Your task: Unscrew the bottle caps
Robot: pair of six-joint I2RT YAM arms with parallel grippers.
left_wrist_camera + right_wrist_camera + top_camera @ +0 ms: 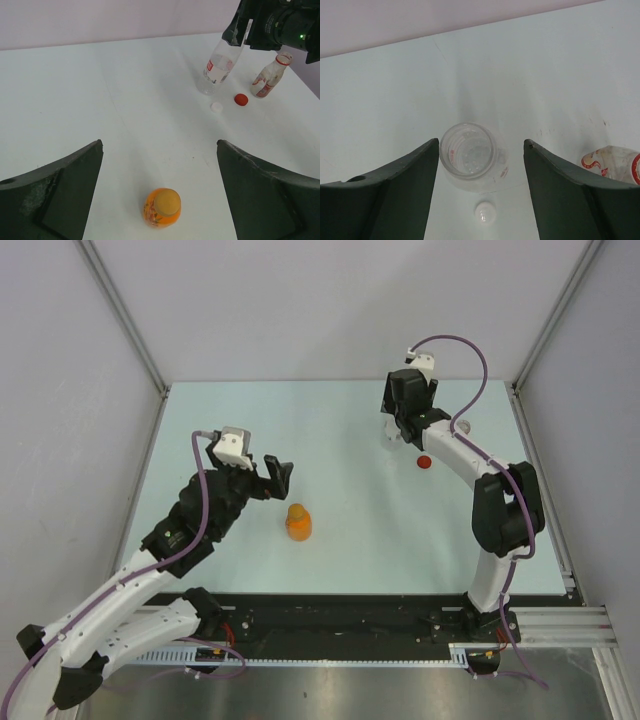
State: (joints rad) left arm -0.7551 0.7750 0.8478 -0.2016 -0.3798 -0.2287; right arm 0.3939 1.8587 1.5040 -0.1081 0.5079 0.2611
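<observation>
Left claw [160, 143] gapes wide over the capped orange bottle [162, 207], which stands on the counter [360, 540]. Right claw [481, 145] is apart, straddling the uncapped clear bottle [468, 156]. White cap [485, 213] and red cap [241, 99] lie beside it, near the red-ringed bottle [268, 78].

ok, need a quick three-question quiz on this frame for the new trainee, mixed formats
1. True or false: the orange bottle has its cap on.
2. Which cap lies right beside the open clear bottle? A) white cap B) blue cap C) green cap
3. How many caps lie loose on the table?

Key: 1 true; 2 A; 3 two, the white cap and the red cap.
</observation>
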